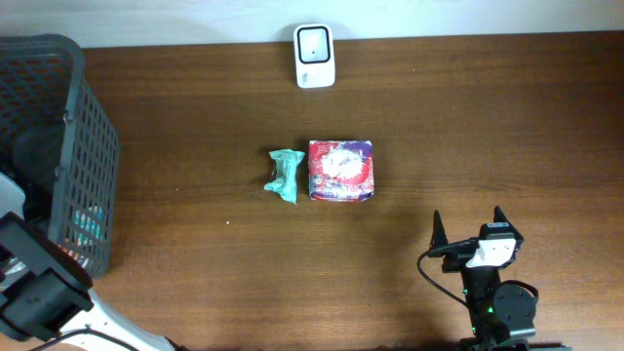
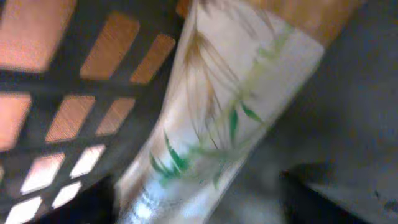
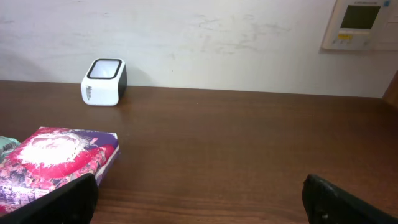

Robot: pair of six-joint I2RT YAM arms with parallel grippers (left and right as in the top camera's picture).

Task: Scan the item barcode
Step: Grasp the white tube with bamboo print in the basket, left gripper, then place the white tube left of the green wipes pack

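The white barcode scanner [image 1: 314, 56] stands at the table's far edge, also in the right wrist view [image 3: 104, 82]. A white pack with green leaf print [image 2: 217, 112] fills the blurred left wrist view, lying against the black mesh wall [image 2: 68, 81] of the basket [image 1: 58, 146]. My left arm reaches into that basket. Its gripper sits close over the pack, its jaws only dark blurs at the lower corners. My right gripper [image 1: 468, 222] hovers open over bare table at the front right [image 3: 199, 186], holding nothing.
A red and purple box [image 1: 340, 171] lies mid-table with a teal packet [image 1: 286, 175] touching its left side; the box also shows at the left of the right wrist view [image 3: 56, 162]. A wall panel [image 3: 360, 23] hangs behind the table.
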